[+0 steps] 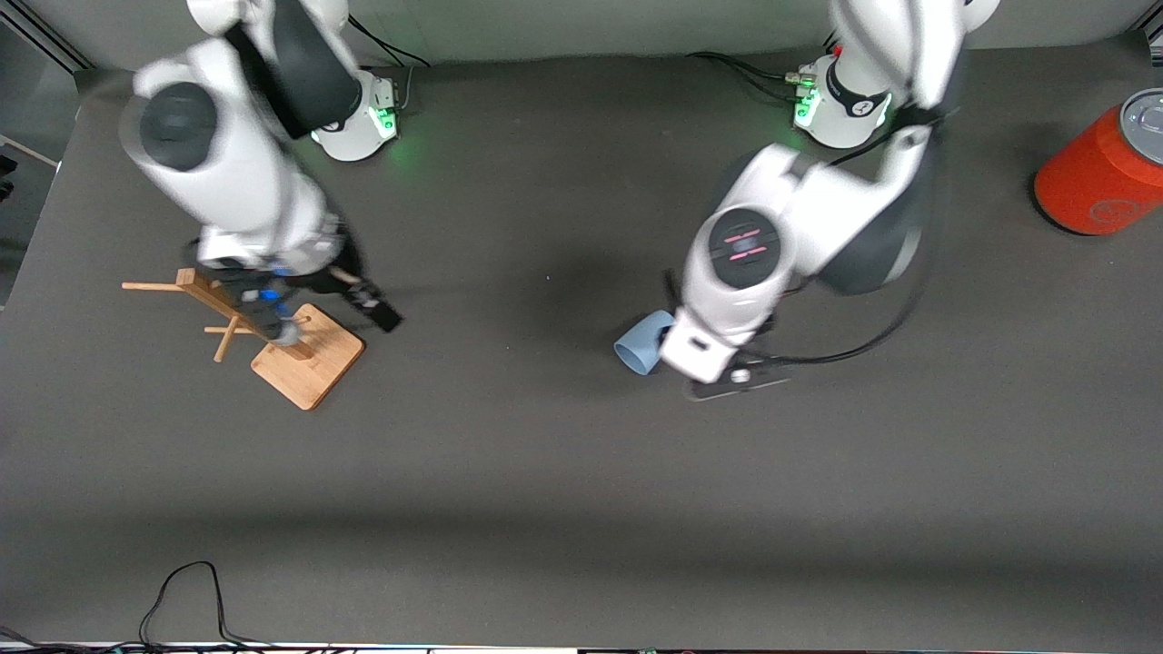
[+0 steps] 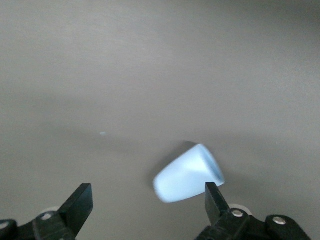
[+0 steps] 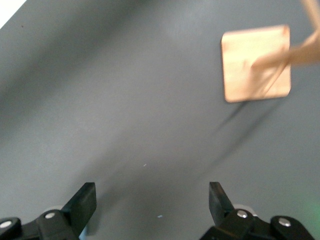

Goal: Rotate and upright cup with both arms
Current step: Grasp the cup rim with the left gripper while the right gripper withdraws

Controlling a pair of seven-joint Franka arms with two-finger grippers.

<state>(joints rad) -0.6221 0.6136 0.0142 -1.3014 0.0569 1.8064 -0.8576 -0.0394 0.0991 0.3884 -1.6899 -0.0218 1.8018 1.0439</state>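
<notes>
The cup (image 1: 642,342) is lying on its side on the dark table (image 1: 545,472), roughly mid-table and a bit toward the left arm's end. In the left wrist view the cup (image 2: 187,174) shows its rounded base and light-blue outer wall; the mouth is turned away, so I can't tell if anything's inside.

The left gripper (image 2: 149,202) hangs right over the cup with its fingers (image 2: 80,202) spread wide. Both fingers are well above the cup, and nothing is clamped. From the front, the left arm (image 1: 754,263) covers only the base end of the cup, with the mouth and most of the wall sticking out.

The right gripper (image 3: 152,202) is also wide open, holding nothing, and is over bare table next to a wooden stand (image 1: 291,345). The stand has a square base (image 3: 256,63) and pegs.

There's also an orange can (image 1: 1104,168) with a grey lid, upright, way out at the left arm's end of the table, well apart from the cup. The lid is on, so the contents aren't visible.
</notes>
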